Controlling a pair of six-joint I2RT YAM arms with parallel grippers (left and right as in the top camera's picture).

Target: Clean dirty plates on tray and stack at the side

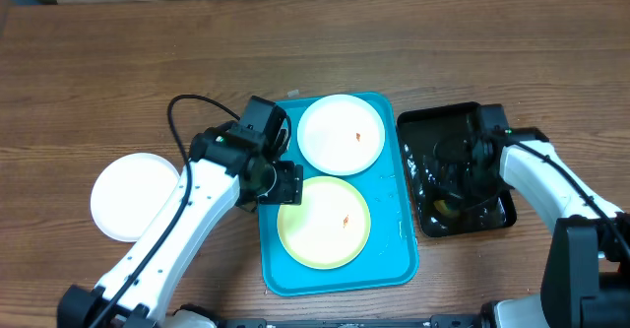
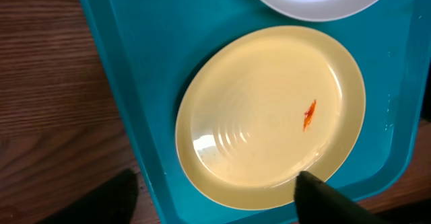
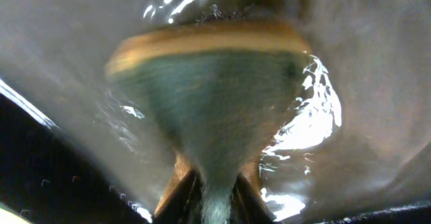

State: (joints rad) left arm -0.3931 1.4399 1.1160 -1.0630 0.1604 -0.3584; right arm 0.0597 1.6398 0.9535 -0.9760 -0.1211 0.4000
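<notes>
The turquoise tray [image 1: 396, 261] holds a white plate [image 1: 341, 134] at the back and a pale yellow-green plate [image 1: 325, 222] in front, each with a small orange stain. A third white plate [image 1: 136, 196] lies on the table at the left. My left gripper [image 1: 281, 182] is open at the tray's left rim. In the left wrist view its fingers [image 2: 215, 197] hover above the tray rim [image 2: 135, 83] and the yellow-green plate's edge [image 2: 269, 116]. My right gripper [image 1: 455, 185] is down in the black tray, shut on a green-and-yellow sponge [image 3: 209, 96].
The glossy black tray [image 1: 428, 126] stands right of the turquoise tray and holds water; its wet floor fills the right wrist view [image 3: 54, 49]. A black cable [image 1: 175, 111] loops off the left arm. Bare wooden table lies around.
</notes>
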